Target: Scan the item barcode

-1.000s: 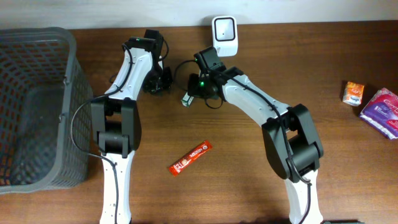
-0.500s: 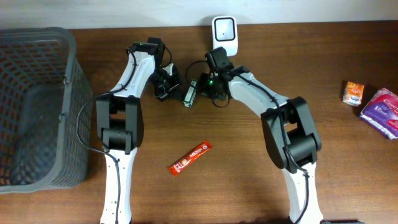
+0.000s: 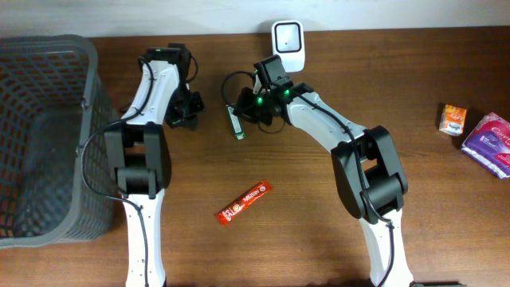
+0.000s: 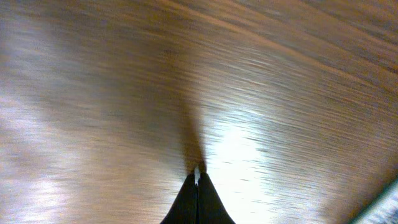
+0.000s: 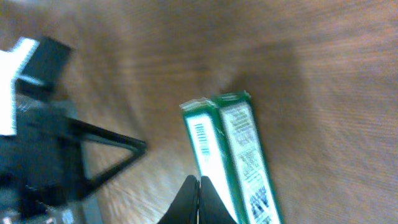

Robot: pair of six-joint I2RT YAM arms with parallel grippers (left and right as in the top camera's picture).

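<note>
The right gripper (image 5: 199, 182) has its jaws pressed together with nothing between them. Just past the tips lies one green carton (image 5: 231, 158), flat on the worktop (image 5: 323, 74), with one barcode (image 5: 200, 134) showing on its pale side face. The tips overlap the carton's near edge in the wrist view, and I cannot tell whether they touch it. A dark, blurred shape fills the left of that view.

The left gripper (image 4: 198, 182) also has its jaws together and holds nothing, with only blurred bare wood beneath it.

From above, the right gripper (image 3: 244, 110) sits just beside the green carton (image 3: 236, 123), which lies lengthwise between the two arms. The left gripper (image 3: 185, 114) is a little apart from it on the other side. One white scanner (image 3: 287, 37) stands at the far edge of the worktop (image 3: 319, 231), near the right arm's wrist. One red snack bar (image 3: 245, 201) lies slantwise in the middle foreground, well apart from both grippers. One grey mesh basket (image 3: 89, 119) takes up the left edge. At the far right sit one small orange packet (image 3: 453, 118) and, just beside it, one purple pack (image 3: 489, 143).
</note>
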